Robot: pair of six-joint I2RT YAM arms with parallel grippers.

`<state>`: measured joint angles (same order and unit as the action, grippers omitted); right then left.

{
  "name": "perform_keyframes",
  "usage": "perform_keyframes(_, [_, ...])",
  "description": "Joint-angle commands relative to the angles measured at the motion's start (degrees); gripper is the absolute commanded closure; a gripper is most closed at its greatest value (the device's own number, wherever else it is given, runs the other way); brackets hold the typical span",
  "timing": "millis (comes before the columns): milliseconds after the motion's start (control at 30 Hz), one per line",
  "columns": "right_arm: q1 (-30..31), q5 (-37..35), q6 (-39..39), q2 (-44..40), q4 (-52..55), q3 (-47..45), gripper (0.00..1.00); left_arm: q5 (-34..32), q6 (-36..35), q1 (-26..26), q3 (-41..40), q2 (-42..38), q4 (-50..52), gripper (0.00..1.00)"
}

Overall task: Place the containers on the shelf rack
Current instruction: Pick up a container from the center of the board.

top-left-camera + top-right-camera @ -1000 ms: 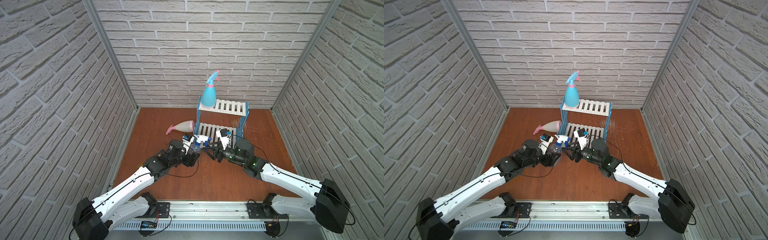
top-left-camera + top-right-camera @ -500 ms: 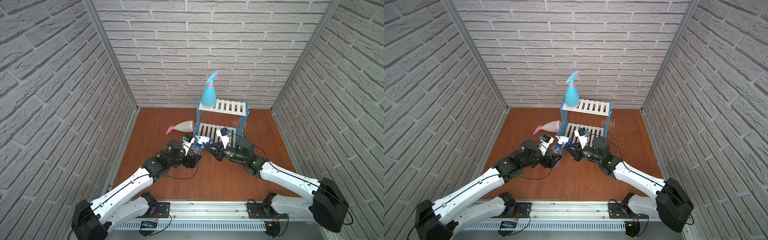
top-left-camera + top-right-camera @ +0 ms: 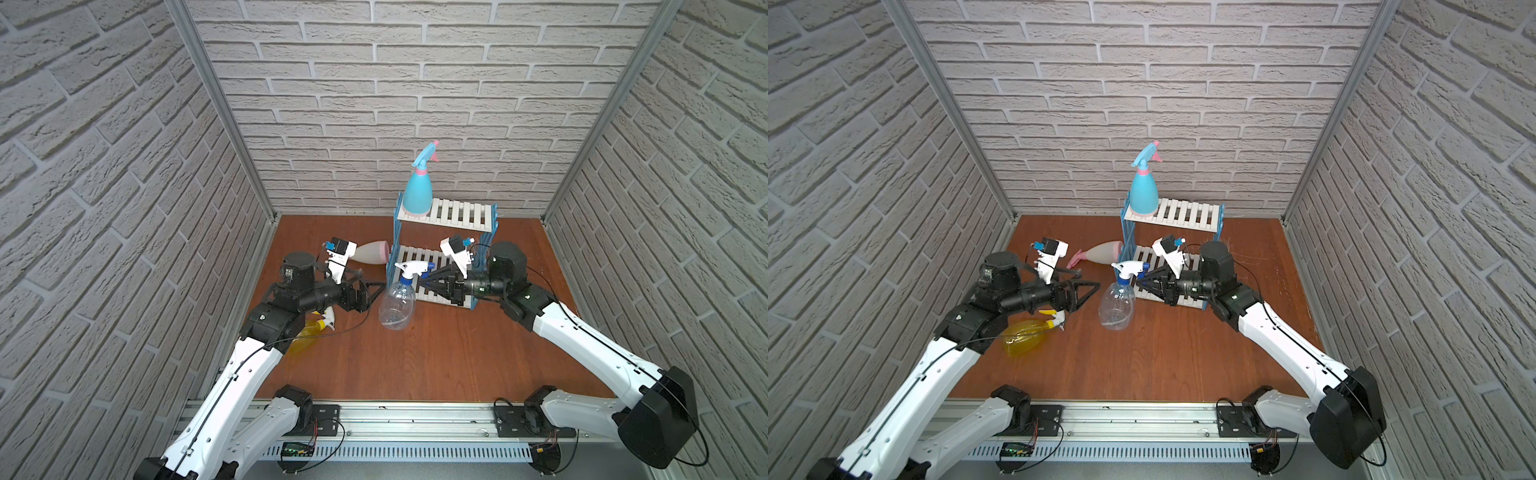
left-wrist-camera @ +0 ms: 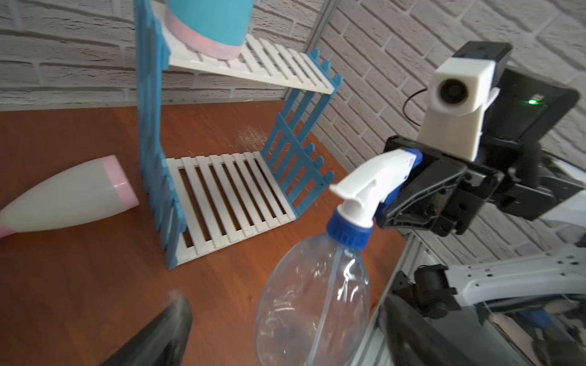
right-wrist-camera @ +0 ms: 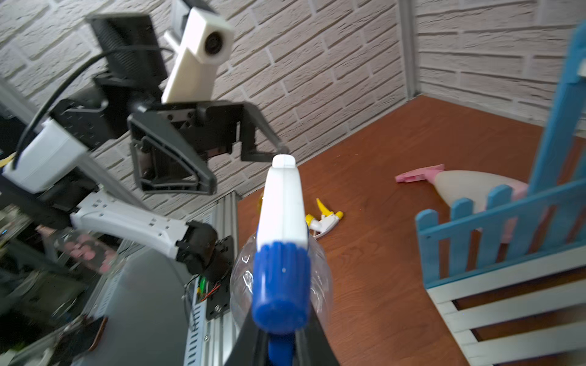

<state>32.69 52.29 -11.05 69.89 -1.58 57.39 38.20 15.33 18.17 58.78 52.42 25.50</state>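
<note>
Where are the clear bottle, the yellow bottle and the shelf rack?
clear bottle point(image 3: 397, 307): in a top view, on its round body.
yellow bottle point(image 3: 1020, 340): in a top view, on its body.
shelf rack point(image 3: 461, 214): in a top view, on bare upper slats.

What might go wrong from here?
1. The right arm's fingers pinch the clear bottle only at its trigger top; the round body could swing or slip.
2. The light-blue bottle stands at the very end of the top tier of the shelf rack; a knock might topple it.

Nothing to read out there, not a letter. The clear bottle point(image 3: 397, 309) showed a bare plastic body, and the shelf rack point(image 3: 461, 214) carried plain slats, no print or numbers.
</note>
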Motion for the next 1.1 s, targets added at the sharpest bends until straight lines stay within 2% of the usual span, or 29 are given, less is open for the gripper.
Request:
perform_keyframes(0, [0.38, 13.41, 8.58, 1.78, 13.58, 4.98, 0.97, 12.59, -3.2, 0.36, 4.5, 3.76, 2.91, 0.02])
perform_keyframes(100, [1.19, 16.43, 13.68, 3.72, 21.65, 8.99, 0.97, 15.46, -7.01, 2.28, 8.55, 7.22, 7.49, 0.02])
perform_keyframes(233, [1.24, 18.0, 16.52, 5.11, 25.78, 11.61, 0.97, 19.4, -8.68, 4.79, 10.59, 9.11, 8.54, 0.12])
perform_keyframes(433, [1.24, 17.79, 17.45, 5.94, 26.45, 12.81, 0.97, 20.86, -9.34, 5.65, 10.21, 9.3, 9.13, 0.42])
perform_keyframes(700, [1.18, 16.75, 17.83, 6.5, 26.81, 12.88, 0.97, 21.89, -9.36, 5.68, 9.38, 9.62, 9.02, 0.71])
perform_keyframes(867, [1.15, 14.73, 17.89, 6.46, 26.69, 12.59, 0.97, 22.36, -9.01, 5.89, 8.85, 9.6, 8.01, 0.97])
perform_keyframes(900, [1.15, 13.84, 17.69, 6.3, 26.38, 12.37, 0.96, 22.28, -9.0, 5.98, 8.7, 9.54, 7.91, 1.0])
perform_keyframes(1000, [1.12, 10.67, 16.32, 5.53, 24.63, 11.31, 0.88, 21.02, -8.81, 5.96, 7.99, 9.03, 7.21, 1.0])
perform_keyframes(1067, [0.83, 7.98, 14.75, 4.76, 22.7, 10.28, 0.75, 19.2, -8.41, 6.04, 7.14, 8.21, 6.34, 1.0])
